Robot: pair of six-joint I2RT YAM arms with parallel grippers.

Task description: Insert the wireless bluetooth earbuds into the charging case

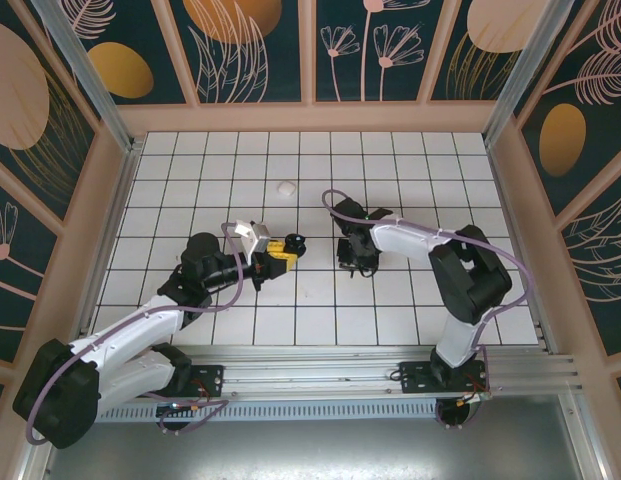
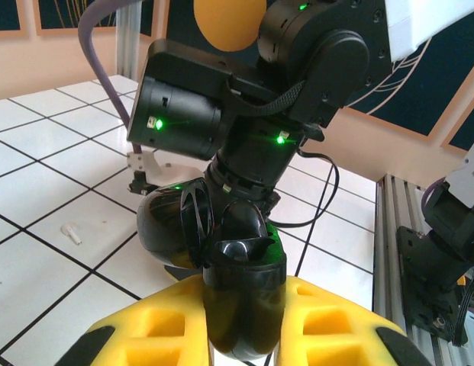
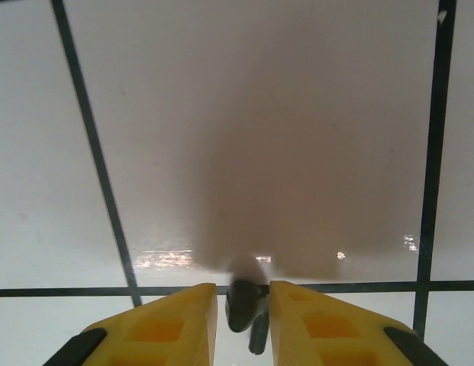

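Nearest the left wrist camera, left gripper [image 2: 244, 309] jaws clamp the open black charging case [image 2: 238, 263]. Right gripper [image 3: 243, 287] jaws are closing on a black earbud [image 3: 245, 306] at their very tips, above the tiles [image 3: 221, 114]. Risk: a slight hold may let it twist or drop before seating.

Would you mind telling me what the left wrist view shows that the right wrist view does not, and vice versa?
Left wrist view: the left tool holds the open black charging case. The right arm rises behind it, and a whitish earbud lies loose on a tile to the left.
Right wrist view: the right tool points down at the floor and is closing on a small dark earbud.
Shared: yellow fingers at the bottom edge, and the white tiled floor with dark grout lines.
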